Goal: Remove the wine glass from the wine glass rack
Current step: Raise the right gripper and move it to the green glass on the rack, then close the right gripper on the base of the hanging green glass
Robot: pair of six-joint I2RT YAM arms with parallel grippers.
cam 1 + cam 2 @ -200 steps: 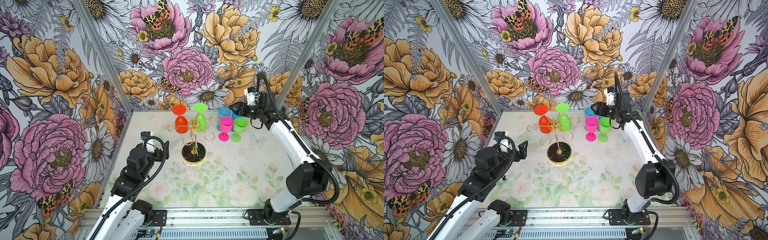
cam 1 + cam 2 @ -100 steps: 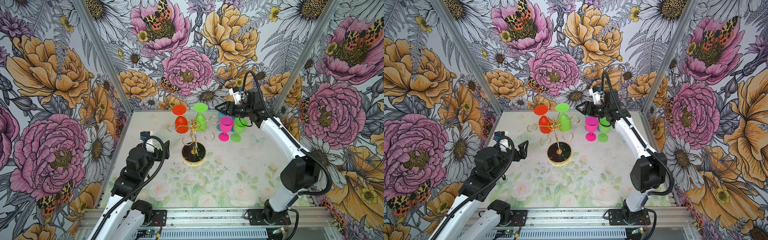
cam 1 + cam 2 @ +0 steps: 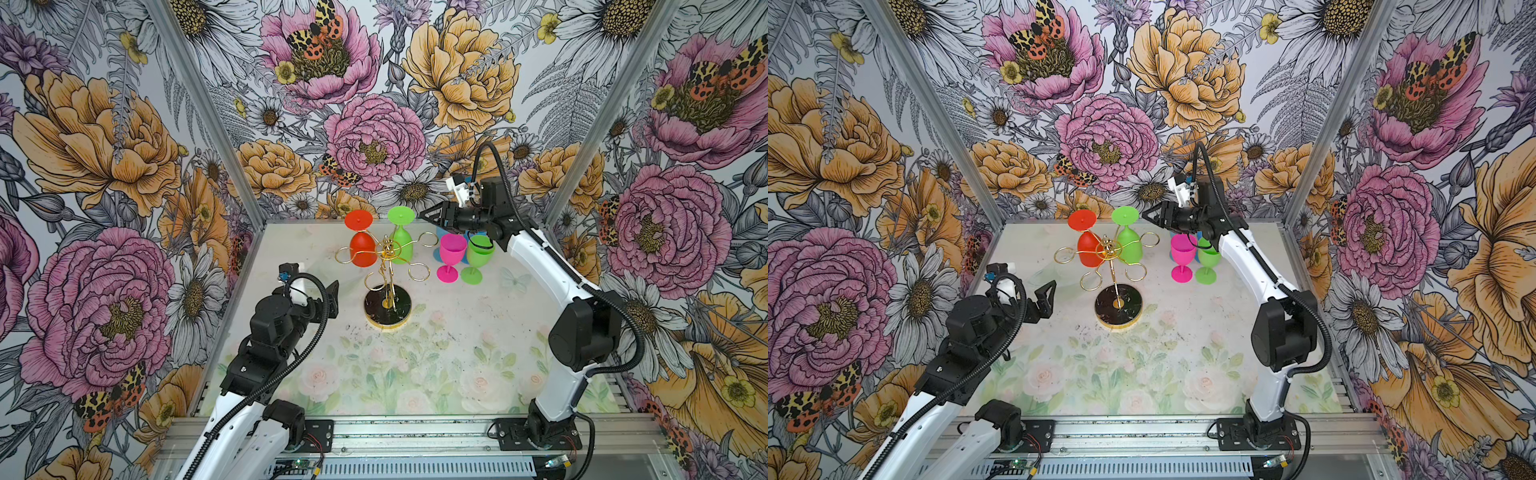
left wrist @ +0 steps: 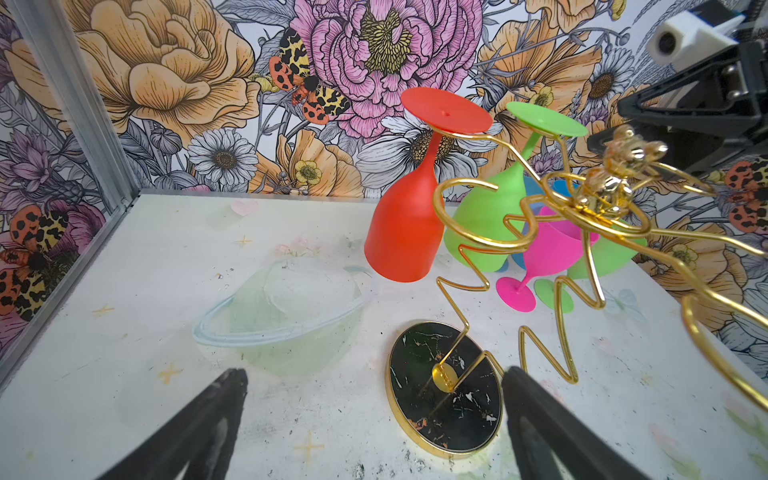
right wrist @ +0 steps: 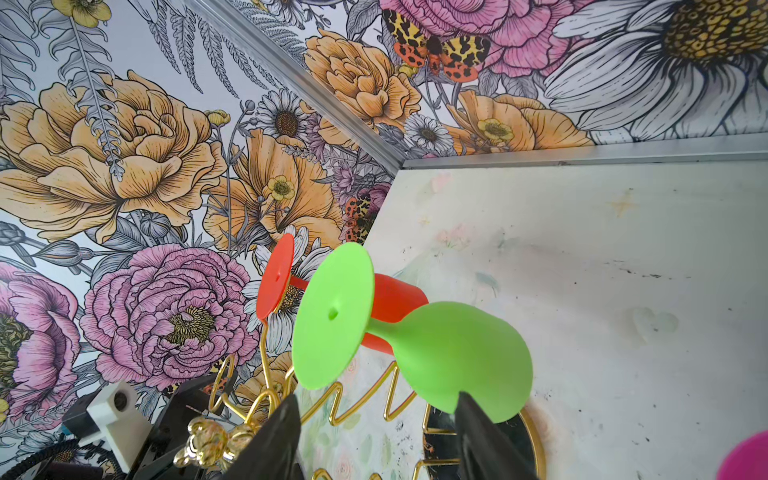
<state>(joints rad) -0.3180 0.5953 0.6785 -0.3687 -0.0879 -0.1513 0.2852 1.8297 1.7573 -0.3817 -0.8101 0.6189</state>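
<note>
The gold wire wine glass rack (image 3: 388, 266) (image 3: 1109, 249) stands mid-table on its round black base (image 3: 387, 309) (image 4: 444, 386). Two wine glasses hang upside down from it, one red (image 3: 362, 249) (image 4: 405, 232) and one green (image 3: 402, 247) (image 5: 457, 353). My right gripper (image 3: 424, 216) (image 5: 377, 398) hovers open just right of the green glass's foot (image 5: 332, 316), level with the rack top and holding nothing. To the left of the base and high over the table, my left gripper (image 3: 328, 297) (image 4: 374, 374) stands wide open and empty.
A pink glass (image 3: 451, 257), a green glass (image 3: 478, 257) and a blue one (image 3: 440, 237) stand upright at the back right, under my right arm. A pale ringed planet is printed on the table top left of the rack. Walls close in the back and sides.
My right arm has swung left from above the standing glasses to the rack's green glass, and its jaws have narrowed a little. The left arm has not moved.
</note>
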